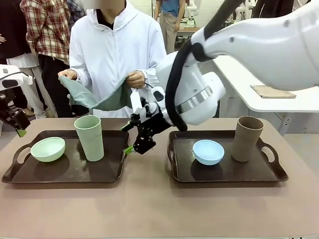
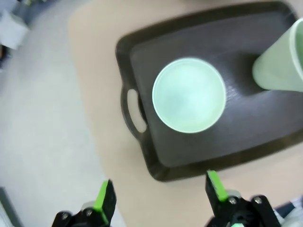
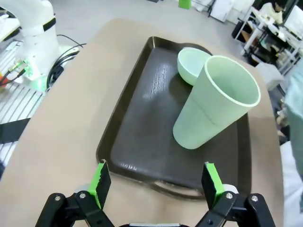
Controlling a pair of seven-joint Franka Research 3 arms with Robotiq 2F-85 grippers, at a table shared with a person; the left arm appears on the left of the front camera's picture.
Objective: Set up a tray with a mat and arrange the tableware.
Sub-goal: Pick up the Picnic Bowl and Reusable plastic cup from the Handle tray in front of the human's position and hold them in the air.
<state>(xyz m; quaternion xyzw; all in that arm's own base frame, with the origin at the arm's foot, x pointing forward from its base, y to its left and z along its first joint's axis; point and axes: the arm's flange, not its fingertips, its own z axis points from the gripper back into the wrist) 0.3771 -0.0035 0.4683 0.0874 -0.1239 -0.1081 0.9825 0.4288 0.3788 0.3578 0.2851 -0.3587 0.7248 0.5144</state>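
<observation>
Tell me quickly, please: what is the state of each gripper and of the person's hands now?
Left gripper: open, empty.
Right gripper: open, empty.
Person's hands: both hold a grey-green mat.

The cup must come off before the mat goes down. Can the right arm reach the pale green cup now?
Probably yes: the right fingers stand open at the tray edge, facing the pale green cup, only bare tray between.

Probably a robotics lab, white robot arm [image 1: 269, 35], white worktable [image 1: 239, 79] behind, bystanders [image 1: 47, 30]
</observation>
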